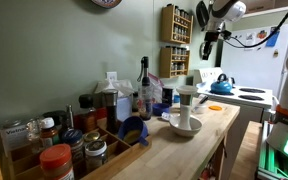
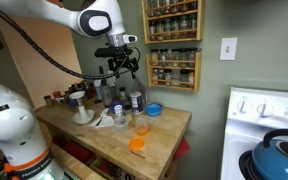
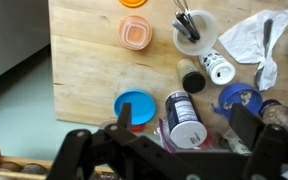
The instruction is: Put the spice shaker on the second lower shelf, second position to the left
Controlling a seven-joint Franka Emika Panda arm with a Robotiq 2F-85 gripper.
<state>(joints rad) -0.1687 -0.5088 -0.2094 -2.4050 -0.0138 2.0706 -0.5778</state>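
The spice shaker (image 3: 184,120), with a dark label and a white cap, stands on the wooden table among other bottles. In the wrist view it lies between my two fingers but well below them. It also shows in an exterior view (image 2: 136,100). My gripper (image 3: 187,125) is open and empty, hanging above the table in both exterior views (image 2: 121,68) (image 1: 208,42). The light-brown wooden spice rack (image 2: 174,45) hangs on the wall beside the gripper, and it also shows in an exterior view (image 1: 177,25). Its rows hold little jars, and the second tier from the bottom (image 2: 174,60) looks filled.
A blue lid (image 3: 136,105), an orange-lidded container (image 3: 134,32), a white bowl with utensils (image 3: 194,30), crumpled paper (image 3: 249,35) and a blue cup (image 3: 239,98) surround the shaker. A low wooden tray of big jars (image 1: 54,150) sits at the table end. A stove with a blue kettle (image 2: 279,155) stands nearby.
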